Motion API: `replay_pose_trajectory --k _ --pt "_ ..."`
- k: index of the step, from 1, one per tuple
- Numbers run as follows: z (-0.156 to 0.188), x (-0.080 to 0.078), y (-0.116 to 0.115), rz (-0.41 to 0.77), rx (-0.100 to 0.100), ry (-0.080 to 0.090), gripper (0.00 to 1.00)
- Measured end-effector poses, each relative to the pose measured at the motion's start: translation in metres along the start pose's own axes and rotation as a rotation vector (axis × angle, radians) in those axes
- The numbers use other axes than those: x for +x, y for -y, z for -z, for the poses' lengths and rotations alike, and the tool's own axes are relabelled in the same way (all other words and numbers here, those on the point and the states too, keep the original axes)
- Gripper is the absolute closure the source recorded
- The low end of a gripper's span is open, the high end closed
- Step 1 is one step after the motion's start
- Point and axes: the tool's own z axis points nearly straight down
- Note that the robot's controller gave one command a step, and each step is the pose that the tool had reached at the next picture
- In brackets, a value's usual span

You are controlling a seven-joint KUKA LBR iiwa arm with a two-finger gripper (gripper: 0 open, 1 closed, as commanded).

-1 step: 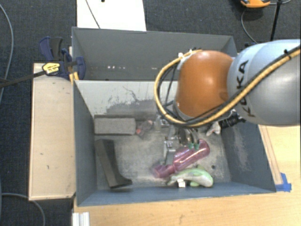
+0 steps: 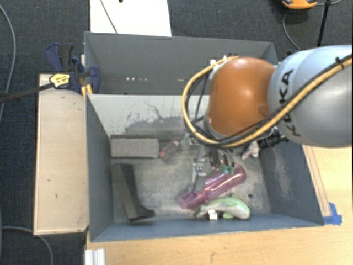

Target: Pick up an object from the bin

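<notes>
My gripper [image 2: 211, 167] hangs under the orange cover near the bin's front right, its fingers apart and nothing between them. Right below the fingertips lies a purple, bottle-shaped object [image 2: 214, 187], slanting from lower left to upper right on the floor. I cannot tell whether the fingertips touch it. Against its front side rests a green and white toy-like thing [image 2: 227, 208], close to the front wall. A small pale piece [image 2: 251, 152] peeks out on the gripper's right.
A grey foam block [image 2: 134, 147] lies at the back left with a small red bit [image 2: 164, 153] beside it. In the front left corner leans a black wedge-shaped piece [image 2: 128, 192]. The arm and its cover hide the back right of the bin.
</notes>
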Motion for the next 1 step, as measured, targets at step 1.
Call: replay_pose_trajectory --k 1 --pt "-0.0349 0.0087 0.0177 0.069 -0.001 0.004 0.0"
